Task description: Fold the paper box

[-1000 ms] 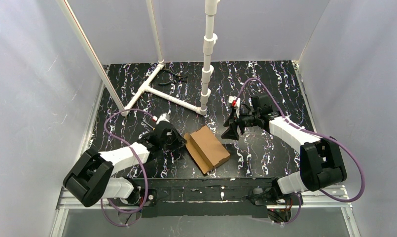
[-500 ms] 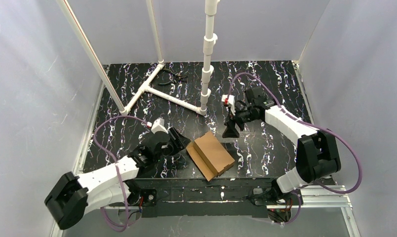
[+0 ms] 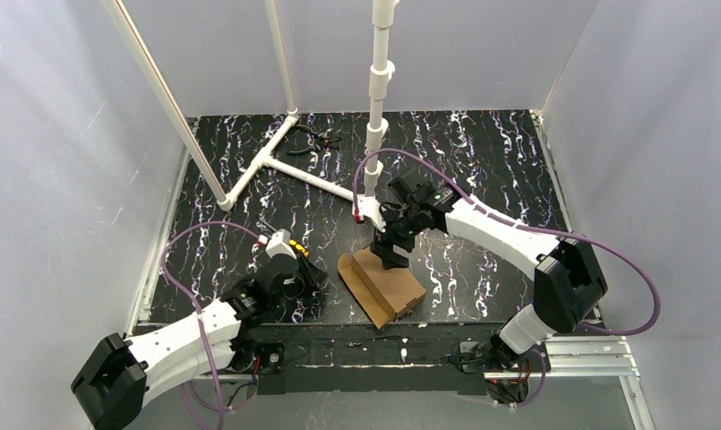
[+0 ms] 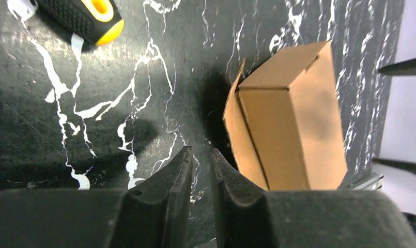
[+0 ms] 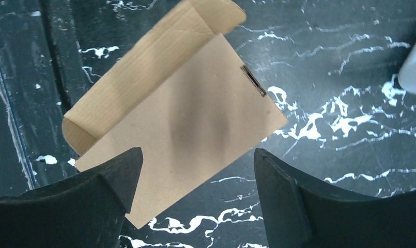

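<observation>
A: Where is the paper box (image 3: 388, 285)?

B: On the black marbled table (image 3: 482, 152), near the front edge and between the two arms. It lies flat and askew to that edge. It reads as a partly open rectangular box of plain brown cardboard.

A: Any loose parts?

B: One long side panel with rounded end tabs stands out from the body on the side facing the left arm. The right wrist view shows a small dark slot in one short edge.

A: And the right gripper (image 5: 196, 155)?

B: It is directly over the box, pointing down. Its jaws are spread wide, one finger on each side of the top face, and nothing is held. I cannot tell whether the tips touch the cardboard.

A: The left gripper (image 4: 200, 155)?

B: It sits low over bare table, beside the box on the flap side and apart from it. Its jaws are almost together, with a thin gap showing and nothing in it.

A: Anything else on the table?

B: A black-and-yellow tool handle (image 4: 87, 15) lies by the left wrist. A white pipe frame (image 3: 285, 166) stands at the back, with a pair of pliers (image 3: 319, 136) near it.
</observation>
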Controlling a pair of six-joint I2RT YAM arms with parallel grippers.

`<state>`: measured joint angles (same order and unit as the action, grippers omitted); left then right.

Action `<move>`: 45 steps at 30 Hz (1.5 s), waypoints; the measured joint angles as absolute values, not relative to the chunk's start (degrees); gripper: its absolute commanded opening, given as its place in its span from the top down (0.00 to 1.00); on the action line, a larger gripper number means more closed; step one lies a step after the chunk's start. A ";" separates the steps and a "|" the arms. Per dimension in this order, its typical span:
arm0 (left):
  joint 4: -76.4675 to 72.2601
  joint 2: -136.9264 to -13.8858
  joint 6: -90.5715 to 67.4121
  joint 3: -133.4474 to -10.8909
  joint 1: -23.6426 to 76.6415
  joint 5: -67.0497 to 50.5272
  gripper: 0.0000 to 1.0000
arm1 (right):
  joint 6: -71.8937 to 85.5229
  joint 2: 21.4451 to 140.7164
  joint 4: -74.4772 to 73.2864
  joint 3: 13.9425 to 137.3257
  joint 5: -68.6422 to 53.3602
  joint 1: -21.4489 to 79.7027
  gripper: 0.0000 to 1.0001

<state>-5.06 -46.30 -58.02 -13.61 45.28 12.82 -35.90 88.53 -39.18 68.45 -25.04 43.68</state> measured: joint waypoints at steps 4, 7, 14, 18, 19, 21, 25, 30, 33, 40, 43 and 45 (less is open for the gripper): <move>-5.13 -48.99 -59.75 -13.08 45.21 9.26 0.93 | -32.45 87.61 -36.40 65.54 -23.24 42.41 0.35; -5.67 -52.36 -61.32 -13.08 45.23 6.76 0.95 | -29.50 86.52 -34.11 61.82 -23.31 39.66 0.44; -13.17 -62.57 -65.41 -13.65 46.11 2.63 0.95 | -26.74 83.02 -30.52 57.32 -23.31 34.44 0.56; -17.85 -69.04 -67.13 -15.86 47.86 0.95 0.95 | -26.74 81.01 -29.36 55.22 -23.22 34.59 0.56; -18.70 -70.32 -67.44 -16.45 48.45 0.78 0.95 | -26.74 80.90 -29.26 54.98 -23.24 34.63 0.55; -19.79 -72.18 -67.90 -17.30 49.54 0.49 0.95 | -26.72 80.86 -28.80 54.70 -23.22 34.61 0.55; -20.95 -73.60 -68.69 -17.85 51.24 0.14 0.95 | -26.72 80.84 -28.49 54.61 -23.22 34.61 0.54; -21.02 -73.54 -69.73 -17.87 52.90 0.21 0.95 | -26.57 80.84 -28.51 54.61 -20.32 34.20 0.54; -21.08 -73.56 -70.26 -17.87 54.08 0.27 0.95 | -26.04 80.84 -28.64 54.61 -17.58 32.62 0.55; -23.64 -77.54 -71.46 -19.57 56.86 0.45 0.94 | -25.69 82.28 -30.22 54.52 -14.68 31.59 0.58; -25.26 -79.90 -71.90 -20.84 57.39 0.43 0.94 | -25.69 84.99 -30.76 54.78 -14.50 32.01 0.59; -26.20 -81.36 -72.05 -21.76 57.63 0.45 0.94 | -25.71 87.50 -31.83 55.55 -14.52 32.40 0.60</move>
